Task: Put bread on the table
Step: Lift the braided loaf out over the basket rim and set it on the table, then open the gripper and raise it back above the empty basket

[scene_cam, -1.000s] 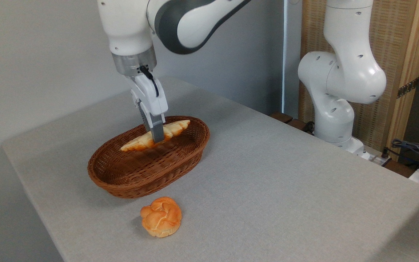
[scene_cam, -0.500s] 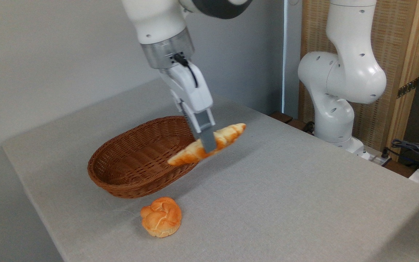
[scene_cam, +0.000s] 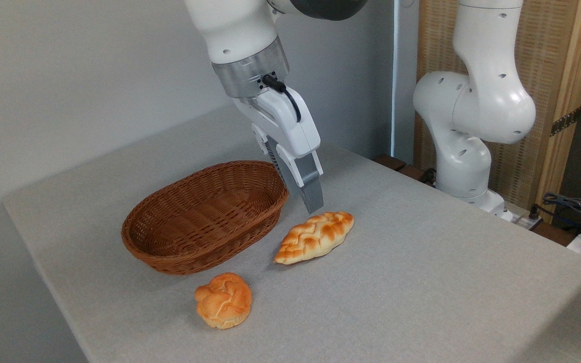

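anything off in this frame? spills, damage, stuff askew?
Nothing stands out. The braided loaf lies flat and whole on the table, right of the empty basket. The round bun sits intact in front. The gripper hangs just above the loaf, holding nothing.

Basket (scene_cam: 205, 217): brown oval wicker, empty, upright, left of centre.
Bun (scene_cam: 223, 300): round, orange, knotted top; just in front of the basket, not touching it.
Panel (scene_cam: 537, 75): woven tan screen in a pale wooden frame, upper right.
Cables (scene_cam: 573, 209): dark tangle at the right edge.
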